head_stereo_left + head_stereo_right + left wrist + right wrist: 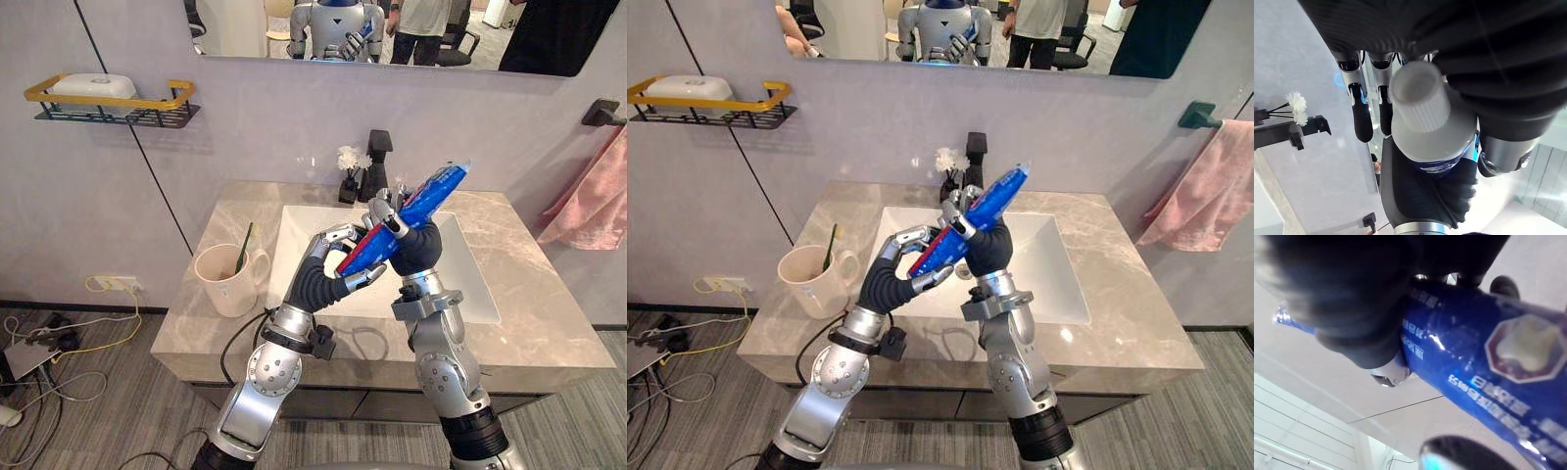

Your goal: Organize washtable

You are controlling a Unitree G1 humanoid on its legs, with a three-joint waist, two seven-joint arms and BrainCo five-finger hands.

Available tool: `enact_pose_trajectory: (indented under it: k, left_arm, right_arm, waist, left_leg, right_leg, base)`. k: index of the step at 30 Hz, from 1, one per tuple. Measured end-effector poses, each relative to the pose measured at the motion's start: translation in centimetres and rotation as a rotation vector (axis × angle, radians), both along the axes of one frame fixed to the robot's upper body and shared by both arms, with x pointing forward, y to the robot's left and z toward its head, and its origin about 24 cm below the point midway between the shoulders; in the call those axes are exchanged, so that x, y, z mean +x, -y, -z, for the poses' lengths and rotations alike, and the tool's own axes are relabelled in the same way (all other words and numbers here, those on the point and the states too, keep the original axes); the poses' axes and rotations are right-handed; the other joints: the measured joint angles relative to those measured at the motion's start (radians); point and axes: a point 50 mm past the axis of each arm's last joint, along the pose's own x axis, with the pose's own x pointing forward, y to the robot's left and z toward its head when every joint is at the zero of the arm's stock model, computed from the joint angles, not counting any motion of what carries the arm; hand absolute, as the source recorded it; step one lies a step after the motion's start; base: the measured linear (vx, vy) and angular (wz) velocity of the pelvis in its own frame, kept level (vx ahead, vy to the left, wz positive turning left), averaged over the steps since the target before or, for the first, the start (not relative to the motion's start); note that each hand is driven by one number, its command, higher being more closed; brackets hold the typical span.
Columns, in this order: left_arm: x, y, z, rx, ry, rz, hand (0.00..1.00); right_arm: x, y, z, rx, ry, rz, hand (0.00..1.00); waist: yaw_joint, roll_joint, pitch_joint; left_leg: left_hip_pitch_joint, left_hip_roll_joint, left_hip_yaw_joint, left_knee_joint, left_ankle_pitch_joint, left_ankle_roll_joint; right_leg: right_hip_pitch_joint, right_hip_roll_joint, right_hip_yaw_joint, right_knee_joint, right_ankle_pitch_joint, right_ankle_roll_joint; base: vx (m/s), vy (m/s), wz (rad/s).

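Note:
A blue toothpaste tube (431, 191) with a white ribbed cap (1418, 98) is held tilted in the air above the white sink basin (294, 230). My left hand (318, 279) is curled round its lower, capped end. My right hand (421, 245) grips the tube's middle from the right, and the crimped end points up toward the mirror. The blue tube (1474, 357) also runs past the thumb in the right wrist view. A beige cup (227, 282) with a green toothbrush (243, 248) stands on the marble counter (549, 313) to the left of the basin.
A black faucet (378, 162) and a small black holder with white flowers (349, 174) stand behind the basin. A wall shelf (113, 106) with a white soap dish hangs at upper left. A pink towel (588, 201) hangs at right. Cables lie on the floor at left.

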Motion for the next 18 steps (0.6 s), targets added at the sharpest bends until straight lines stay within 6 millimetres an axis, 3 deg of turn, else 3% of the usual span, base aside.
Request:
enact_pose_trajectory:
  k: [4,8,9,15,18]
  left_arm:
    - [-0.1,-1.2,-1.3,0.0,0.064,-0.037,0.0]
    - [-2.2,-4.2,-6.6,-0.106,0.365,-0.143,0.0]
    - [-2.6,-5.0,-7.2,-0.119,0.409,-0.181,0.0]
    - [-2.7,-8.6,-6.4,-0.118,0.383,-0.388,0.0]
    - [-3.2,-11.4,-5.5,-0.158,0.34,-0.553,0.0]
  right_arm:
    - [0.0,0.0,0.0,-0.002,0.004,-0.003,1.0]
    - [0.9,1.8,1.4,-0.046,-0.063,0.078,1.0]
    - [0.9,2.3,1.4,-0.049,-0.066,0.099,1.0]
    - [1.0,3.3,1.2,-0.051,-0.058,0.145,1.0]
    - [0.9,4.0,1.3,-0.06,-0.058,0.179,1.0]
  waist:
    - [0.001,0.0,0.0]
    - [0.004,0.001,0.001]
    - [0.005,0.002,0.001]
    - [0.003,0.003,0.002]
    - [0.01,0.003,0.002]
  left_leg:
    - [0.0,-0.001,-0.006,0.0,0.0,0.0]
    - [0.0,-0.005,-0.01,0.0,0.0,0.0]
    - [0.0,-0.006,-0.011,0.0,0.0,0.0]
    - [0.0,-0.006,-0.011,-0.002,0.001,0.0]
    - [0.0,-0.007,-0.013,-0.007,0.002,0.002]
  right_leg:
    - [0.004,0.0,-0.007,0.0,0.0,0.0]
    - [0.006,-0.003,-0.011,0.0,0.0,0.0]
    - [0.006,-0.004,-0.012,-0.001,-0.001,0.0]
    - [0.006,-0.004,-0.012,-0.002,-0.001,0.0]
    - [0.005,-0.004,-0.016,-0.003,-0.001,0.0]
  base:
    - [-0.01,-0.006,0.04]
    - [-0.01,-0.005,0.02]
    - [0.0,0.0,0.0]
    - [0.0,0.0,0.0]
    - [0.0,-0.005,0.01]
